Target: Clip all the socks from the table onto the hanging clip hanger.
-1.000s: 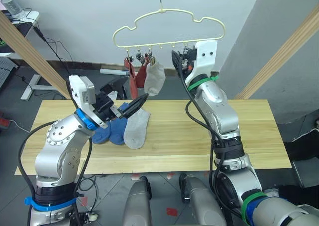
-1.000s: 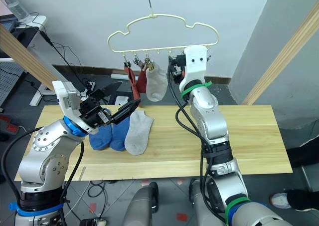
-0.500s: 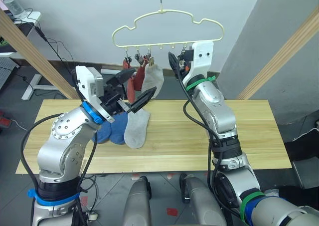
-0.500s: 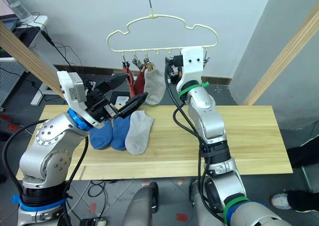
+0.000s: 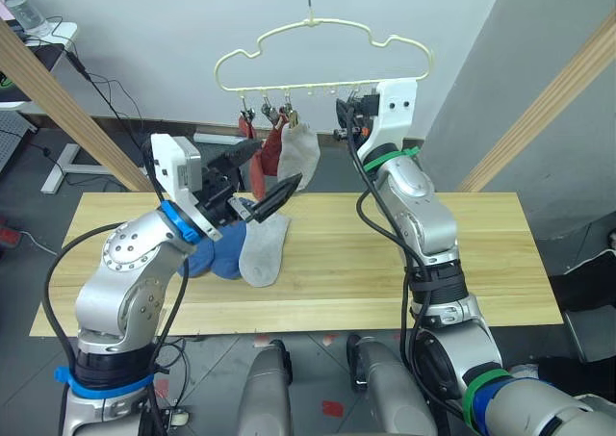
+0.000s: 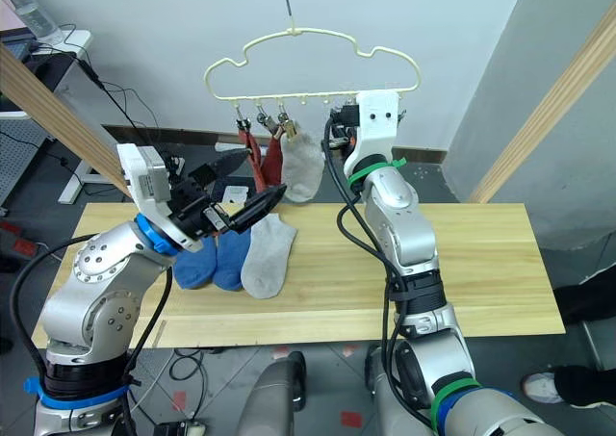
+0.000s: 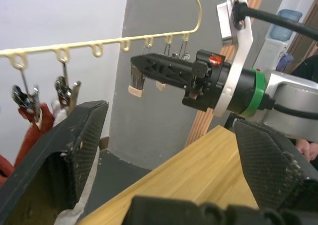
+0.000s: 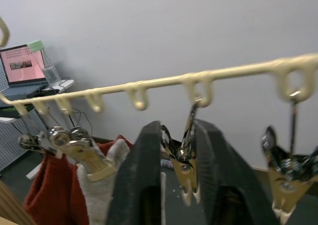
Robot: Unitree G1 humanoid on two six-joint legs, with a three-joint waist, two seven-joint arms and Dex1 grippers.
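The table (image 5: pixel 462 263) is seen carrying three socks at its left part: two blue socks (image 5: pixel 217 253) and, just to their right, a light grey sock (image 5: pixel 262 250). Above the far edge, the clip hanger (image 5: pixel 322 51) is hung with two rust-red socks (image 5: pixel 258 162) and a grey sock (image 5: pixel 298 152) clipped at its left end.

The left gripper (image 5: pixel 258 178) is held spread wide and empty, in the air above the socks on the table; since a second ago it has barely moved.

The right gripper (image 8: pixel 180 185) is raised to the hanger's right half, and its fingers (image 8: pixel 141 185) are closed around a metal clip (image 8: pixel 183 160), which is pinched between them; the arm has shifted only slightly.
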